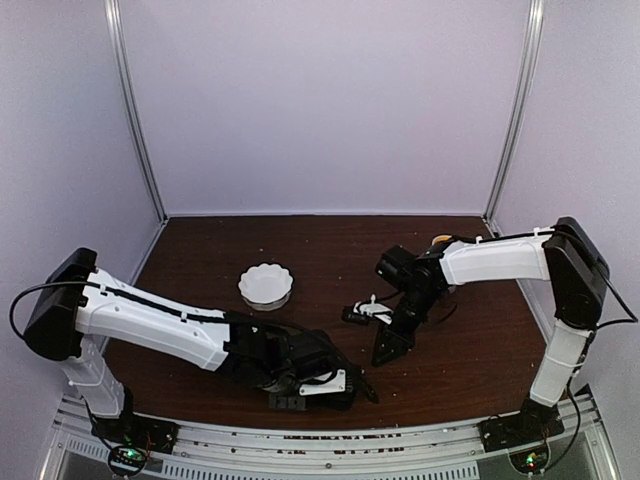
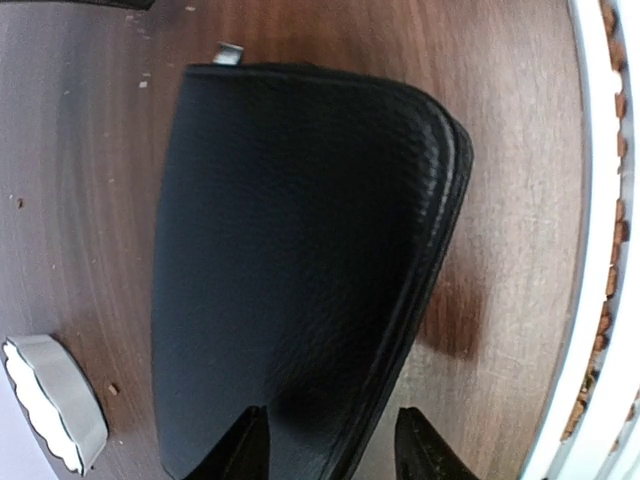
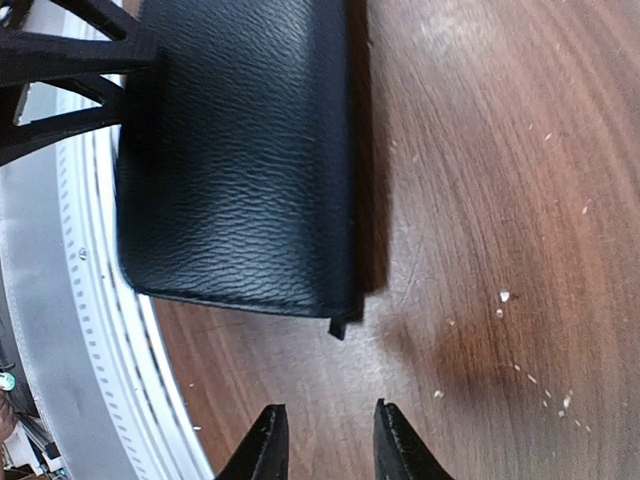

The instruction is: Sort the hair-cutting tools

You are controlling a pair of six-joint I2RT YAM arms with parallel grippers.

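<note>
Left wrist view: the hair-cutting tools, the slim scissors and the dark clips, cannot be made out here or in the other two views, so where they lie cannot be told. What fills this view is a flat black case of grained, leather-like material with rounded corners, lying closed on the dark brown wooden table close to its near edge. A small silver tab pokes out at the case's far right corner; what it is cannot be told.

The left gripper sits at the left end of the case. Its two black fingers stand well apart, one above the case's top face and the other beside its near edge, so that the edge lies in the gap between them. They are not pinching it, and the hand is released.

The right gripper hangs over bare wood to the right of the case, apart from it. Its jaws are partly spread, with nothing between them and nothing touched.

A white scalloped bowl stands on the table farther back, to the left of the case and clear of both arms. A pale metal rail runs along the table's near edge, just beside the case.
</note>
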